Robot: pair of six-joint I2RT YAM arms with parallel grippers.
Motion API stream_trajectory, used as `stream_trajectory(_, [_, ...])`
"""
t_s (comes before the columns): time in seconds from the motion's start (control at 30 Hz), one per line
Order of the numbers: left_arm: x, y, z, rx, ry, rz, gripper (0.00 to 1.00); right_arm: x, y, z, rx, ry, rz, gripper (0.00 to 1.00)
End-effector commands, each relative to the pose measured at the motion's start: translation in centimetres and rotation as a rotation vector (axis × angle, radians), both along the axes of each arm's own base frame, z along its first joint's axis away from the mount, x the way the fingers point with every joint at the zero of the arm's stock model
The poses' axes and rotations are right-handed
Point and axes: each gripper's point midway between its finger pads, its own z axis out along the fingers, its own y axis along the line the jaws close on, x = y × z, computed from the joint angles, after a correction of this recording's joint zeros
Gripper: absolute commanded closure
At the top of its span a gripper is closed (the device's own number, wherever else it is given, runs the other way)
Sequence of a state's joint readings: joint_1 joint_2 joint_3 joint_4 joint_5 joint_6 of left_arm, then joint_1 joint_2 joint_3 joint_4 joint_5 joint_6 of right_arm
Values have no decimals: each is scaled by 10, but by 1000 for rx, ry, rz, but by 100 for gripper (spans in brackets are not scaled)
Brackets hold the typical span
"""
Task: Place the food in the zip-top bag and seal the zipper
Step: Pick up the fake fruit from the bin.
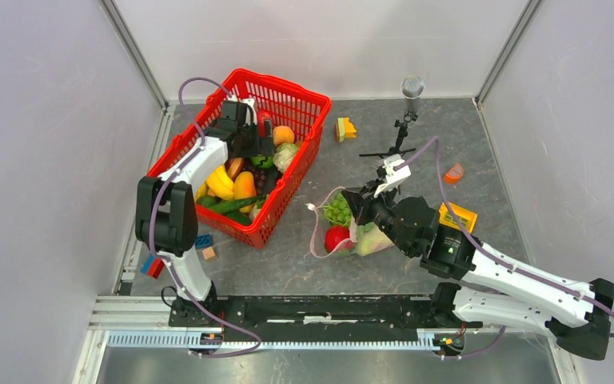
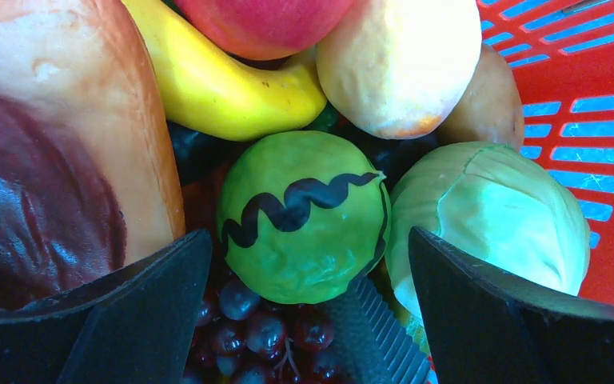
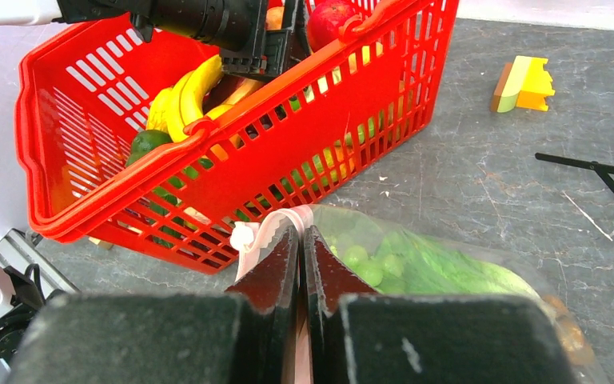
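The clear zip-top bag [image 1: 344, 228] lies on the grey table right of the basket. It holds green grapes, a red fruit and lettuce; the grapes and lettuce also show in the right wrist view [image 3: 416, 264]. My right gripper [image 3: 302, 230] is shut on the bag's pale pink zipper strip [image 3: 276, 226] at its mouth edge; in the top view it [image 1: 356, 205] sits at the bag's upper side. My left gripper [image 2: 308, 236] is open inside the basket, its fingers either side of a green ball with a black squiggle [image 2: 302, 200]. A pale cabbage [image 2: 496, 212], a banana [image 2: 224, 88] and dark grapes [image 2: 264, 328] lie round it.
The red mesh basket [image 1: 304, 100] stands at the back left, full of toy produce. A small tripod with a microphone [image 1: 404, 120] stands behind the bag. Loose blocks lie at the back [image 1: 344, 128], at the right [image 1: 457, 216] and by the left arm's base [image 1: 205, 244].
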State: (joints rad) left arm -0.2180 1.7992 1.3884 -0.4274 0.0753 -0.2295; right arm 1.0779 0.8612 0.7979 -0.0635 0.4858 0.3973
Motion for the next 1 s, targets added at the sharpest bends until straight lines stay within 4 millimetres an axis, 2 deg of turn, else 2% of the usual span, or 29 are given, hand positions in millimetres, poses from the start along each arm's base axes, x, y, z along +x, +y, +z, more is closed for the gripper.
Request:
stream_trajectory(0.0, [-17, 11, -44, 78, 140, -22, 0, 1, 2, 19, 77, -20, -4, 93])
stream_trajectory(0.13, [-17, 5, -47, 50, 146, -33, 8, 1, 1, 16, 84, -10, -10, 93])
stream_trajectory(0.23, [-12, 2, -41, 29, 119, -31, 26, 0, -1, 16, 96, -7, -13, 93])
stream_trajectory(0.3, [-9, -4, -29, -6, 86, -40, 44, -1, -2, 17, 101, -10, -14, 93])
stream_trajectory(0.33, [-7, -6, -19, -20, 64, -41, 48, -1, -3, 18, 102, -11, -15, 93])
stream_trajectory(0.47, [0, -5, 29, -49, -65, -5, 53, -1, -6, 15, 106, -9, -24, 93])
stream_trajectory(0.57, [-1, 0, 62, -56, -150, 22, 57, -2, -6, 17, 107, -13, -20, 93])
stream_trajectory(0.63, [-4, 1, 78, -68, -190, 30, 59, -3, -6, 19, 113, -17, -15, 93])
stream_trajectory(0.83, [-20, 7, 118, -96, -288, 58, 59, -7, -13, 14, 127, -17, -12, 93])
stream_trajectory(0.87, [-22, 8, 125, -102, -308, 63, 59, -7, -15, 20, 154, -31, -16, 93])
stream_trajectory(0.97, [-30, 8, 142, -124, -349, 56, 58, -6, -19, 18, 150, -30, -34, 93])
